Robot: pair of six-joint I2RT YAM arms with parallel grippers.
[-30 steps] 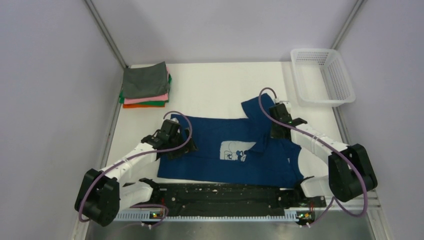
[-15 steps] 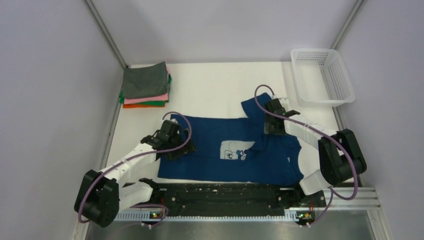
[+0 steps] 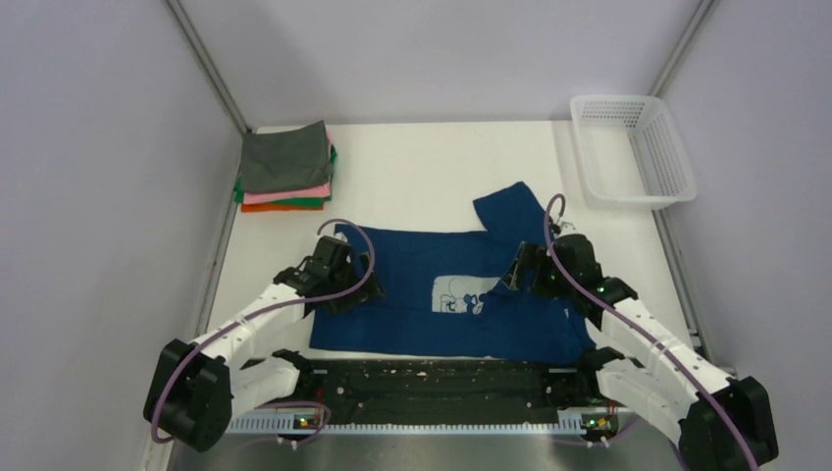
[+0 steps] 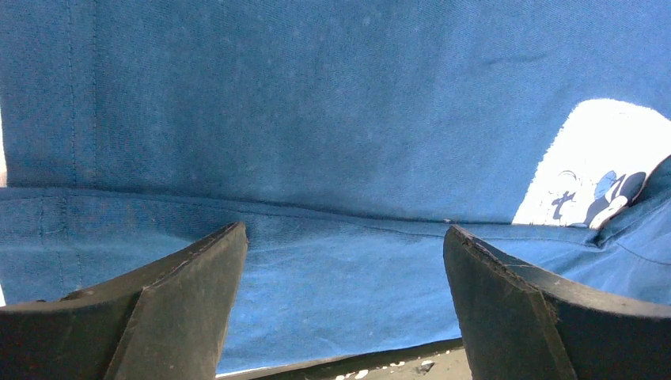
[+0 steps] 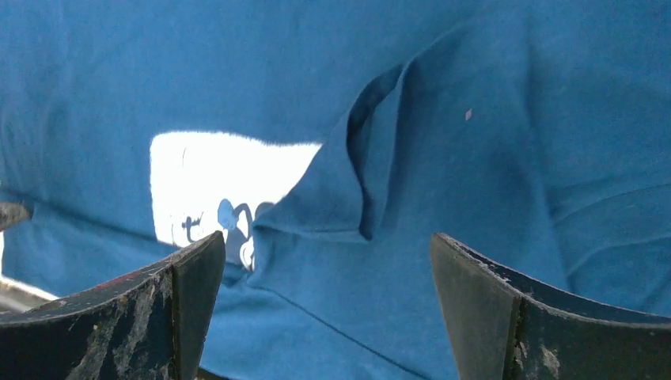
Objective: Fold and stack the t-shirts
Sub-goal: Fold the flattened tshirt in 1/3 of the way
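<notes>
A navy blue t-shirt [image 3: 422, 270] lies spread on the white table, its white chest print [image 3: 457, 294] partly covered by a flap folded in from the right. One sleeve [image 3: 505, 206] sticks out at the back. My left gripper [image 3: 355, 287] hangs open over the shirt's left part; in the left wrist view [image 4: 344, 229] only blue cloth [image 4: 316, 119] lies between its fingers. My right gripper [image 3: 517, 270] is open above the folded flap, and the right wrist view [image 5: 326, 237] shows the flap's edge [image 5: 364, 174] and the print [image 5: 214, 174] with nothing gripped. Folded t-shirts [image 3: 286, 169] are stacked at the back left, grey on top.
A white mesh basket [image 3: 633, 147] stands at the back right corner. The black rail [image 3: 432, 392] with the arm bases runs along the near edge, just below the shirt's hem. Grey walls enclose the table on both sides.
My right gripper opened and let go of the shirt's right part, then drew back toward the near side as its arm swung low and to the right. The left arm stayed still.
</notes>
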